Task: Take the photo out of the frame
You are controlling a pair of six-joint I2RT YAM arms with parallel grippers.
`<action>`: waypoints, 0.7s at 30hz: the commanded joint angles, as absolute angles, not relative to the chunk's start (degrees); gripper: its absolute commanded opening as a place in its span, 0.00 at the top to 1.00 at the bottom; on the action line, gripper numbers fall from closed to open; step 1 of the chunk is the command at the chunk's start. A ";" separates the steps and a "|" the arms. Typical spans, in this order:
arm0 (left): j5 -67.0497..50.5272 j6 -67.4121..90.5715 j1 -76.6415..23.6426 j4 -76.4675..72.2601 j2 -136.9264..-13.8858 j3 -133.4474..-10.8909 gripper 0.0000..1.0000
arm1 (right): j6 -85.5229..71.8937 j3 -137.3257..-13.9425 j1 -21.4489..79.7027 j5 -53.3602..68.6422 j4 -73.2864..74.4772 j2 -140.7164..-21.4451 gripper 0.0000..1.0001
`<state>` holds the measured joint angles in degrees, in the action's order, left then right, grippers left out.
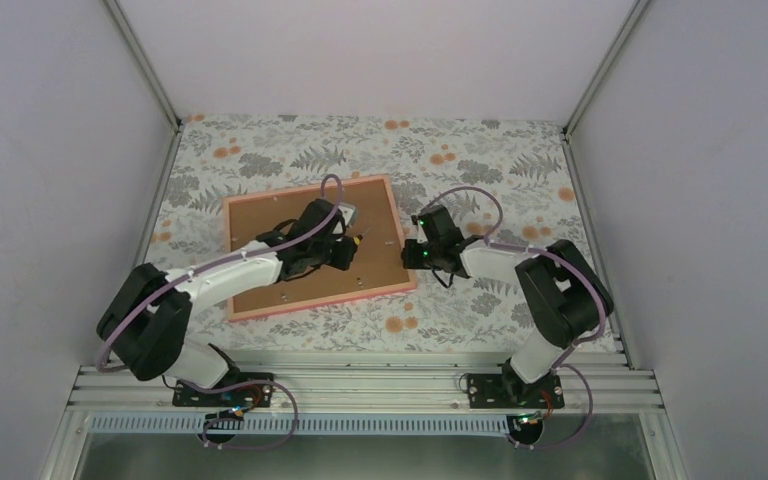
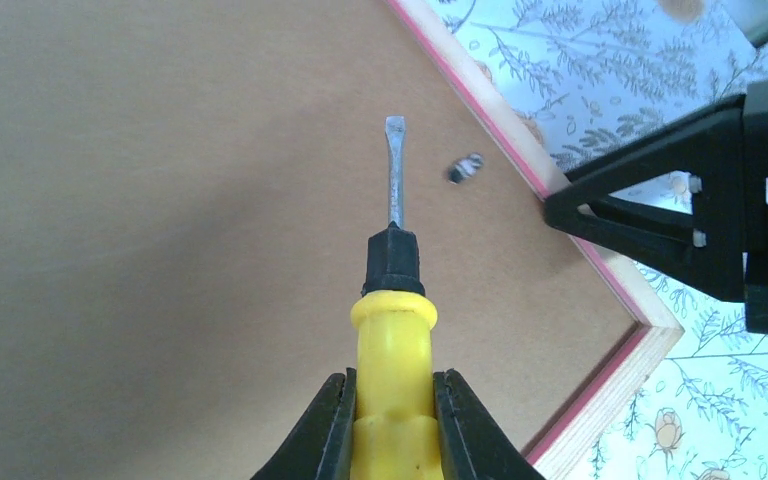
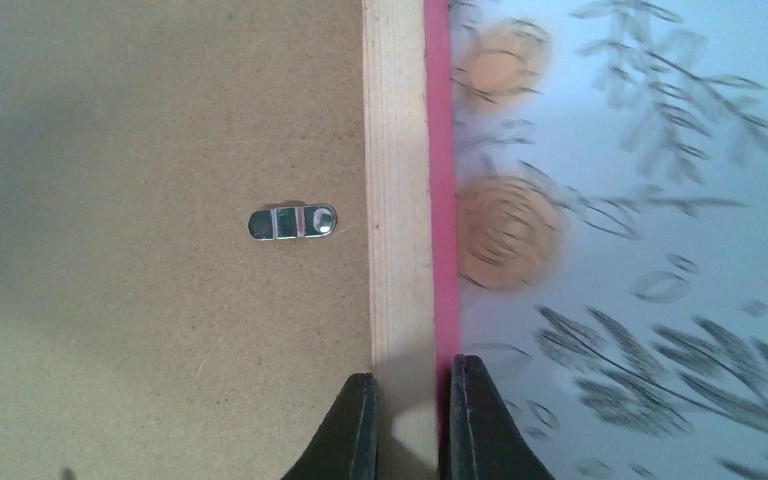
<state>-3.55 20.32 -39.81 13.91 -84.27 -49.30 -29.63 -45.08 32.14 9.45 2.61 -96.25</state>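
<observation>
The frame (image 1: 260, 215) lies face down on the floral tablecloth, its brown backing board up and its pink border round it. The photo is hidden under the board. My left gripper (image 2: 394, 420) is shut on a yellow-handled flat screwdriver (image 2: 394, 330), whose blade points over the board near a small metal retaining tab (image 2: 466, 168). My right gripper (image 3: 412, 415) is shut on the frame's right rail (image 3: 398, 150), one finger on the board side and one on the pink outer side. A metal turn tab (image 3: 292, 221) sits on the board just inside that rail.
The floral tablecloth (image 1: 480, 160) covers the table between grey walls with aluminium corner posts. The right gripper's black body (image 2: 710, 210) shows at the frame's edge in the left wrist view. Small fixings dot the backing board (image 1: 285, 293).
</observation>
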 commanded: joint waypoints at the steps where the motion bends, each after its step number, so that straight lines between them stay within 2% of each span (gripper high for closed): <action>1: -0.71 22.12 -39.01 13.86 -80.45 -47.68 0.98 | -34.65 -41.69 28.16 7.34 5.20 -91.77 0.96; 15: -0.37 23.70 -36.37 14.26 -73.98 -44.47 0.98 | -38.50 -31.99 16.85 3.54 6.42 -79.06 0.96; 21: -0.18 23.99 -35.96 14.65 -72.41 -44.12 0.98 | -36.00 -31.06 16.72 7.02 7.51 -79.09 0.89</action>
